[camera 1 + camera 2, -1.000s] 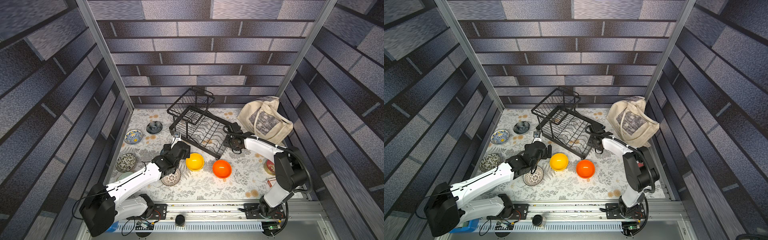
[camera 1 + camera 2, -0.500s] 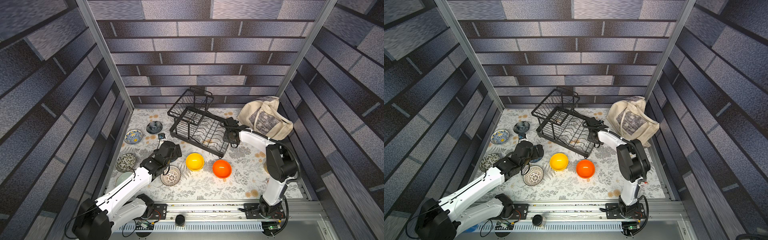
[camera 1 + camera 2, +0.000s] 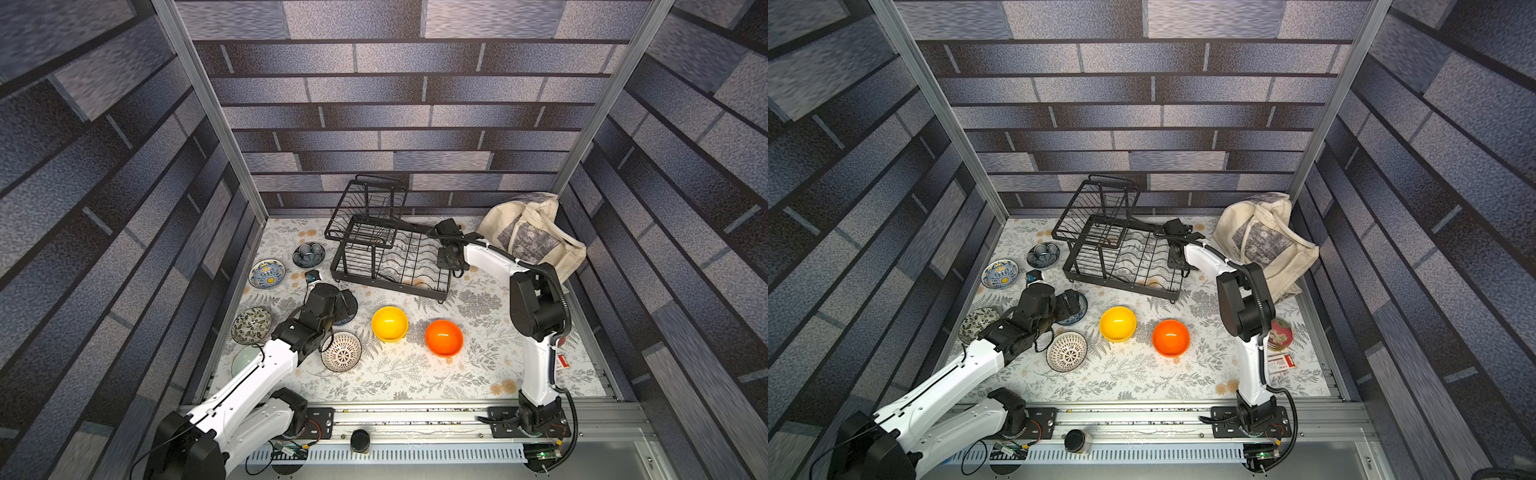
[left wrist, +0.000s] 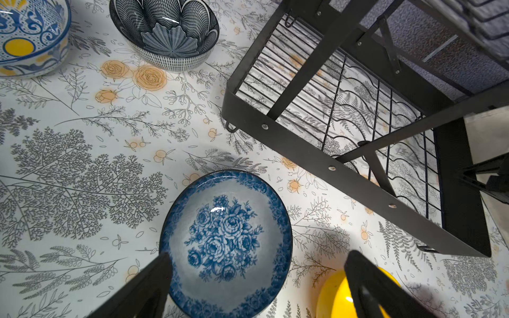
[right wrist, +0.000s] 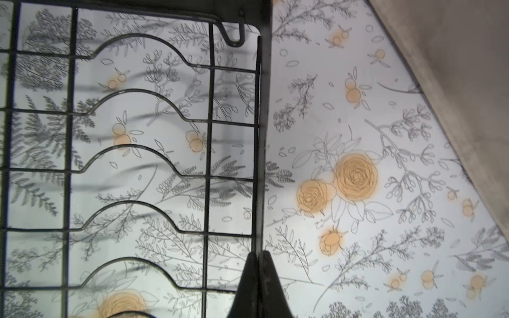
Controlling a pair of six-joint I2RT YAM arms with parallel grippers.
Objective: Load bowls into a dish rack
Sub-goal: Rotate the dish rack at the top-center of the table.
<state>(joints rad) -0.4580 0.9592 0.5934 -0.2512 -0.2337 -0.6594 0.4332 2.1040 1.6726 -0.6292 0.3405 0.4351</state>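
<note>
rack (image 5: 262, 137) rim was clamped by right gripper (image 5: 259, 257), presumably to turn it; left gripper (image 4: 258, 255) was spread over floral bowl (image 4: 225, 242).

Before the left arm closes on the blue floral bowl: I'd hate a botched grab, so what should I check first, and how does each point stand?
1. Left gripper open: ok.
2. Blue floral bowl upright, below that gripper: ok.
3. Bowl rim between the fingers: cannot tell; one finger overlaps the rim edge, height unclear.
4. Yellow bowl clear of the other finger: cannot tell; they overlap in the left wrist view.
5. Right gripper shut on the dish rack rim: ok.
6. Dish rack free of bowls: ok.
</note>
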